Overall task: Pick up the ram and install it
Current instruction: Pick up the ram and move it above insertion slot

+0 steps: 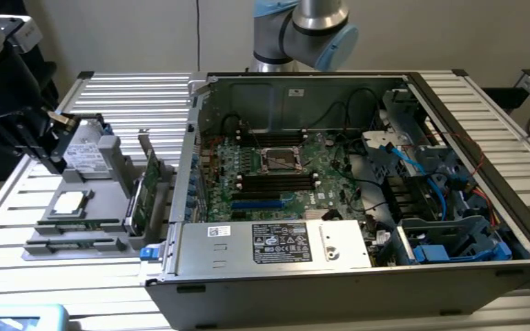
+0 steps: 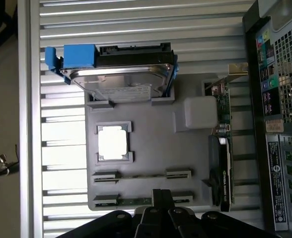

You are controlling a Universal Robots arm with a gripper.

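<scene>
Two thin green ram sticks stand on edge in slots of a grey holder tray. In the exterior view they are at the tray's near end, to the left of the open computer case. My black gripper hangs above the tray's far left side, by the hard drive. In the wrist view its fingers are shut, nothing is between them, and their tips overlap the closer ram stick. Long black memory slots flank the CPU socket on the motherboard.
The tray also carries a hard drive in a blue bracket, a square CPU and a green expansion card standing on edge beside the case wall. The case holds a power supply, blue cables and a drive cage.
</scene>
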